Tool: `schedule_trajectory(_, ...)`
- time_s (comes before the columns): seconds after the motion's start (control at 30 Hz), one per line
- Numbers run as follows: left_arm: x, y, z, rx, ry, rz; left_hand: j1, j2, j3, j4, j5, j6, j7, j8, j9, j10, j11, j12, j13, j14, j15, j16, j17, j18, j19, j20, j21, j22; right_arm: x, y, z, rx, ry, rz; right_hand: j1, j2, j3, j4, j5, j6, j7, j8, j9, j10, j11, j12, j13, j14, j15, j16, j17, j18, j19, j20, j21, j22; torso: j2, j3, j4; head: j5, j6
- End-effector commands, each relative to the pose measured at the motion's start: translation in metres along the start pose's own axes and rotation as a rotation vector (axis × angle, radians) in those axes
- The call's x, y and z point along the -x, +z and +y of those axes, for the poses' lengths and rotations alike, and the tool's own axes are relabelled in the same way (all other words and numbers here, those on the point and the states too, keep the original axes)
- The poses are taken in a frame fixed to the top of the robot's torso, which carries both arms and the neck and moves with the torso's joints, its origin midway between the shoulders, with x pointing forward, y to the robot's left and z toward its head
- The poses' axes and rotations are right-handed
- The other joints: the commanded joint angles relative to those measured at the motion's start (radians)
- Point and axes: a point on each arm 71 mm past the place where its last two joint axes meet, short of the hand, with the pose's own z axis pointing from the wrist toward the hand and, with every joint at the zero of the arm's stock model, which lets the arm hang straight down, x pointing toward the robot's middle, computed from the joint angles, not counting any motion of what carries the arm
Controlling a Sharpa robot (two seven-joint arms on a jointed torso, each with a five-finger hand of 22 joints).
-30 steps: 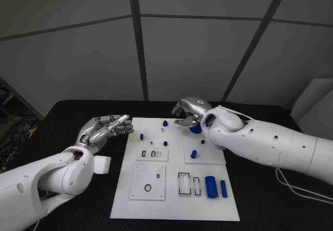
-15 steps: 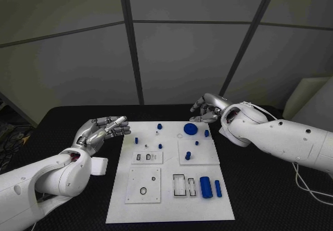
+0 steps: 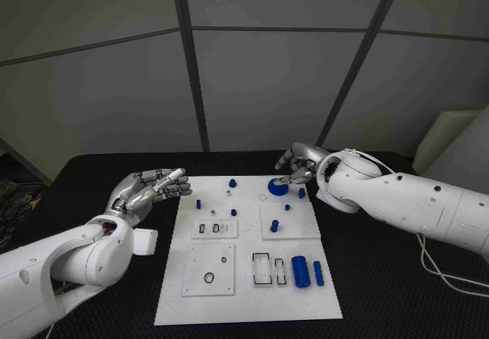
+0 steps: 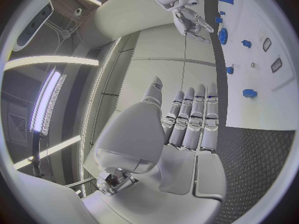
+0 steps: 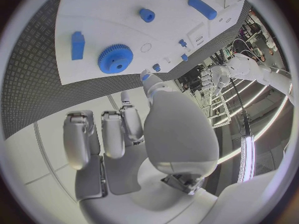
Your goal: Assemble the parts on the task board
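Note:
The white task board (image 3: 244, 300) lies in the middle of the black table. A blue gear (image 3: 277, 186) lies flat near its far edge, with a small blue block (image 3: 302, 192) beside it. My right hand (image 3: 295, 167) hovers just behind the gear with nothing in its fingers; its wrist view shows the gear (image 5: 115, 58) and block (image 5: 77, 45) beyond its fingers (image 5: 112, 134). My left hand (image 3: 152, 187) is raised off the board's far left corner, fingers straight and close together, empty. Several short blue pegs (image 3: 273, 226) stand on the board.
A thick blue cylinder (image 3: 299, 271) and a slim blue rod (image 3: 318, 273) lie at the board's near right, beside rectangular slots (image 3: 263, 269). A square plate with a round hole (image 3: 209, 277) sits near left. Bare black table (image 3: 397, 296) flanks the board.
The right hand, which had drawn back from the gear, has moved in again, and a fingertip now partly hides the gear on the board. The left hand has kept its pose. The camera has shifted.

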Motion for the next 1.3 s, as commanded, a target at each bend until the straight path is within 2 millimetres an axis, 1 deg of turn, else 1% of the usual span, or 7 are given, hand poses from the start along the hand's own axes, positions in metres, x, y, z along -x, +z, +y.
schedule_trajectory(0.03, -0.003, 0.0, -0.001, -0.007, -0.004, 0.02, -0.002, 0.007, -0.005, -0.002, -0.006, 0.006, 0.004, -0.006, -0.002, 0.003, 0.004, -0.004, -0.001, 0.001, 0.006, -0.006, -0.002, -0.014, -0.002, 0.007, -0.004, -0.001, -0.003, 0.001, -0.002, -0.021, -0.034, 0.03, 0.012, -0.002, 0.0, 0.007, 0.003, -0.007, 0.001, -0.003, 0.002, 0.003, 0.006, 0.007, 0.026, 0.062, 0.009, 0.007, 0.042, -0.015, 0.107, 0.008, 0.003, 0.263, -0.001, -0.0007, 0.0003, -0.001, -0.004)
schedule_trajectory(0.23, -0.004, 0.0, -0.001, -0.007, -0.005, 0.022, -0.001, 0.009, -0.005, -0.005, -0.006, 0.007, 0.003, -0.007, -0.001, 0.005, 0.003, -0.004, -0.001, 0.002, 0.005, -0.007, -0.002, -0.013, -0.002, 0.007, -0.004, -0.002, -0.007, 0.003, -0.004, -0.032, -0.044, 0.039, 0.014, -0.001, 0.0, 0.01, 0.005, -0.008, 0.001, -0.003, 0.004, 0.003, 0.006, 0.01, 0.03, 0.062, 0.009, 0.009, 0.045, -0.015, 0.107, 0.008, 0.003, 0.263, -0.001, -0.0006, 0.0002, -0.001, -0.007)
schedule_trajectory(0.5, -0.003, 0.0, -0.001, -0.006, -0.005, 0.021, -0.001, 0.009, -0.005, -0.005, -0.006, 0.007, 0.003, -0.007, -0.001, 0.005, 0.003, -0.004, -0.001, 0.002, 0.005, -0.007, -0.002, -0.013, -0.002, 0.007, -0.004, -0.002, -0.009, 0.005, -0.01, -0.054, -0.062, 0.05, 0.019, 0.0, 0.001, 0.011, 0.009, -0.008, 0.001, -0.002, 0.006, 0.001, 0.007, 0.011, 0.031, 0.063, 0.01, 0.01, 0.049, -0.015, 0.107, 0.009, 0.003, 0.263, -0.001, 0.0005, -0.0004, 0.001, -0.01)
schedule_trajectory(0.97, -0.003, 0.001, 0.0, -0.006, -0.005, 0.02, -0.001, 0.009, -0.005, -0.005, -0.006, 0.007, 0.003, -0.007, -0.001, 0.005, 0.003, -0.004, -0.001, 0.002, 0.005, -0.007, -0.002, -0.013, -0.002, 0.007, -0.004, -0.002, -0.017, 0.006, -0.011, -0.056, -0.074, 0.092, 0.026, 0.003, 0.002, 0.013, 0.012, -0.004, 0.001, 0.0, 0.01, 0.002, 0.007, 0.018, 0.039, 0.063, 0.01, 0.013, 0.054, -0.015, 0.107, 0.009, 0.003, 0.263, -0.002, 0.0001, -0.0001, 0.003, -0.015)
schedule_trajectory(1.07, -0.003, 0.001, 0.0, -0.006, -0.005, 0.02, -0.001, 0.009, -0.005, -0.005, -0.006, 0.007, 0.003, -0.007, -0.001, 0.005, 0.003, -0.004, -0.001, 0.002, 0.005, -0.007, -0.002, -0.013, -0.002, 0.007, -0.004, -0.002, -0.019, 0.007, -0.011, -0.055, -0.074, 0.096, 0.027, 0.005, 0.003, 0.014, 0.012, 0.0, 0.0, 0.001, 0.012, 0.004, 0.006, 0.021, 0.042, 0.063, 0.01, 0.013, 0.056, -0.015, 0.107, 0.009, 0.003, 0.263, -0.001, 0.0, -0.0005, 0.004, -0.014)
schedule_trajectory(1.23, -0.004, 0.001, 0.0, -0.005, -0.005, 0.021, -0.001, 0.009, -0.005, -0.005, -0.006, 0.007, 0.003, -0.007, -0.001, 0.005, 0.003, -0.004, -0.001, 0.002, 0.005, -0.007, -0.002, -0.013, -0.002, 0.007, -0.004, -0.002, -0.021, 0.007, -0.011, -0.054, -0.073, 0.097, 0.029, 0.009, 0.004, 0.016, 0.013, 0.005, 0.0, 0.003, 0.014, 0.006, 0.006, 0.027, 0.048, 0.063, 0.01, 0.014, 0.057, -0.015, 0.107, 0.009, 0.003, 0.263, -0.001, 0.0, 0.0008, 0.003, -0.015)
schedule_trajectory(1.3, -0.003, 0.001, 0.0, -0.005, -0.005, 0.02, -0.001, 0.009, -0.005, -0.005, -0.006, 0.007, 0.003, -0.007, -0.001, 0.005, 0.003, -0.004, -0.001, 0.002, 0.005, -0.007, -0.002, -0.013, -0.002, 0.007, -0.004, -0.002, -0.021, 0.008, -0.011, -0.056, -0.072, 0.097, 0.03, 0.015, 0.007, 0.018, 0.015, 0.009, -0.001, 0.004, 0.017, 0.007, 0.006, 0.031, 0.052, 0.063, 0.009, 0.014, 0.057, -0.015, 0.107, 0.009, 0.003, 0.263, -0.001, 0.0, 0.001, 0.003, -0.016)
